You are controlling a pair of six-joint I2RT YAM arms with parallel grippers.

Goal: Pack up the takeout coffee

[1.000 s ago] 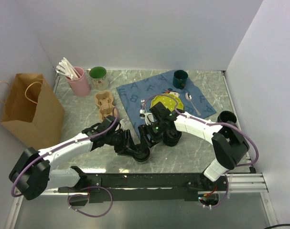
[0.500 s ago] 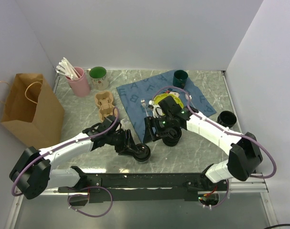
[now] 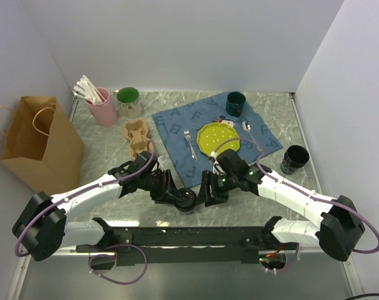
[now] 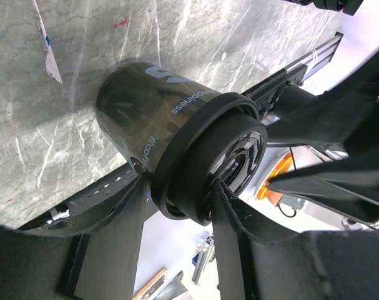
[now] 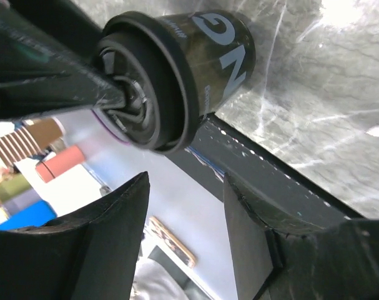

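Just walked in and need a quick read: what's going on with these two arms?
The left pincer is closed around the lid of one black coffee cup standing on the table near the arm bases. The right pincer is open, right beside that cup but not on it. The second black cup stands far right, and the cardboard carrier holds no cups.

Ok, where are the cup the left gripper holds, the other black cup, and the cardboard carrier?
held cup [image 4: 145, 119], left wrist view, printed side wall
other black cup [image 3: 294, 157], top external view, its top
cardboard carrier [image 3: 137, 137], top external view, middle between its wells
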